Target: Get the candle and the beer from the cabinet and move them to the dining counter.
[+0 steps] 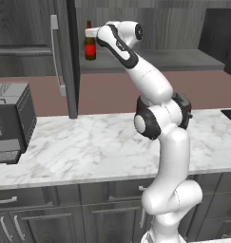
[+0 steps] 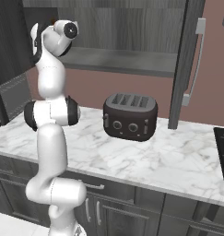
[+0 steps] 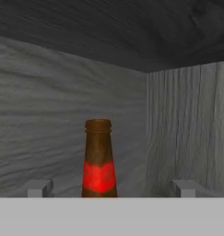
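The beer (image 1: 90, 45), a brown bottle with a red label, stands upright on the shelf inside the open cabinet (image 1: 160, 60). In the hand view its neck (image 3: 99, 159) rises close up between my two fingertips (image 3: 39, 188), with wide gaps on both sides. My gripper (image 3: 112, 188) is open around the neck and touches nothing. From the left base view the hand (image 1: 99, 35) reaches into the cabinet at the bottle's top. The cabinet's back and side walls (image 3: 49, 115) lie behind the bottle. The candle and the dining counter are out of view.
The open cabinet door (image 1: 68, 57) with its silver bar handle (image 1: 55, 52) hangs left of the arm. A dark toaster (image 2: 130, 116) sits on the marble wall counter (image 1: 88, 147). A black stove top (image 2: 222, 152) lies at the right. Drawer units stand below.
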Tool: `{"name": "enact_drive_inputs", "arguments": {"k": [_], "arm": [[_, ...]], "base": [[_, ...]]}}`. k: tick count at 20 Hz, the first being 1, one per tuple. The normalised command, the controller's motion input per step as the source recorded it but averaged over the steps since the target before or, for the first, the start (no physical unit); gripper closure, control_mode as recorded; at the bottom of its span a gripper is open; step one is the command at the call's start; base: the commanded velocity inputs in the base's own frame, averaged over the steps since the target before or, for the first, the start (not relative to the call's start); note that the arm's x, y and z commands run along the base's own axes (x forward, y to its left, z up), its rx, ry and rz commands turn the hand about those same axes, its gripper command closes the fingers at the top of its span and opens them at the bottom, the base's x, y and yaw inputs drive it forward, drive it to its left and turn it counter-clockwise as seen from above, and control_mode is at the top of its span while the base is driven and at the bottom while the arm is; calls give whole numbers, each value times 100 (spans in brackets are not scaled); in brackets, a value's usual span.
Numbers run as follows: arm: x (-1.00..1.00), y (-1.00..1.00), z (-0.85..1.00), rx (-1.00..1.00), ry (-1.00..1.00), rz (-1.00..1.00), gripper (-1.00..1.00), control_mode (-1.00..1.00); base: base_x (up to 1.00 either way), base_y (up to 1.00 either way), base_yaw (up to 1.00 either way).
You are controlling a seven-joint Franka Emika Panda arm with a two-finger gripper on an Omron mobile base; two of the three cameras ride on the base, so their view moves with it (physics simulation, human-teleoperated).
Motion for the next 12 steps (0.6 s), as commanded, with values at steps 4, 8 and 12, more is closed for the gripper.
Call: {"name": "enact_drive_inputs", "arguments": {"k": [4,8,12], "arm": [[10,16,0,0,2,2,-100,-100],[10,11,0,0,2,2,-100,-100],[9,10,0,0,1,2,-100,-100]], "base": [[0,0,0],[0,0,0],[0,0,0]]}}
